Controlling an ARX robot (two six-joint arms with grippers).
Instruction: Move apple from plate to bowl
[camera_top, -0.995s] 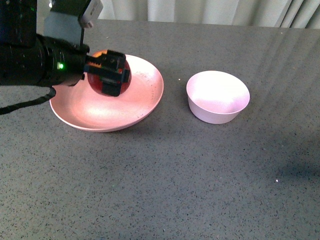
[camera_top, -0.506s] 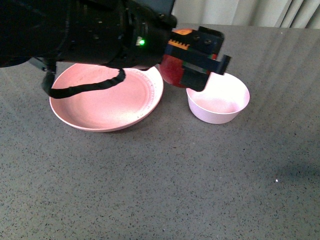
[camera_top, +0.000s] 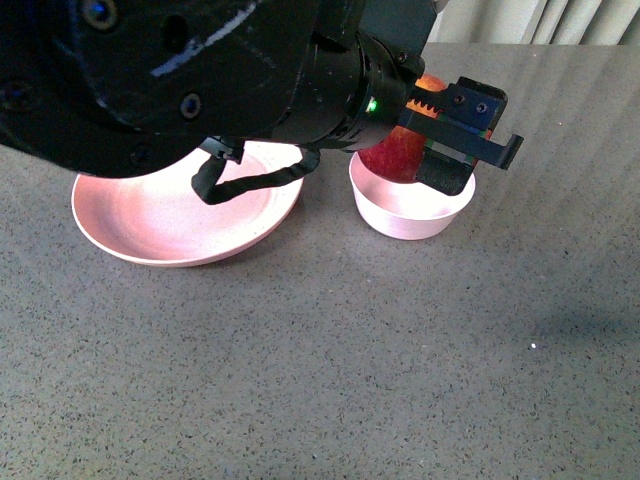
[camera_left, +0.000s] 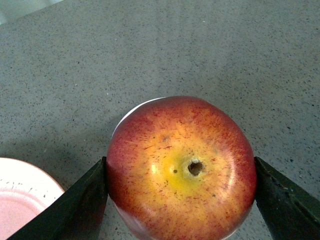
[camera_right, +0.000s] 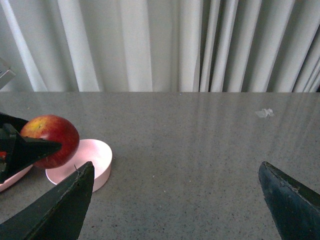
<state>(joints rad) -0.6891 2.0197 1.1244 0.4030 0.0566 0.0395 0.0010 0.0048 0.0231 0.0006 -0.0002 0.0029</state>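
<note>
The dark-red apple (camera_top: 393, 157) with its yellow patch hangs just above the small pale-pink bowl (camera_top: 408, 217), and my left gripper (camera_top: 440, 140) is shut on it. In the left wrist view the apple (camera_left: 181, 167) fills the space between both black fingers, and a sliver of the bowl's rim (camera_left: 131, 111) shows under it. The wide pink plate (camera_top: 170, 225) lies left of the bowl with nothing on it. My right gripper (camera_right: 175, 200) stands open over bare table and looks across at the apple (camera_right: 50, 141) and the bowl (camera_right: 92, 160).
The grey speckled table (camera_top: 330, 380) stretches in front of the dishes. My left arm's black body (camera_top: 180, 70) covers the upper left and part of the plate's far rim. Pale curtains (camera_right: 165, 45) hang behind the table.
My left gripper has carried the apple rightward from over the plate to over the bowl. The plate holds nothing now.
</note>
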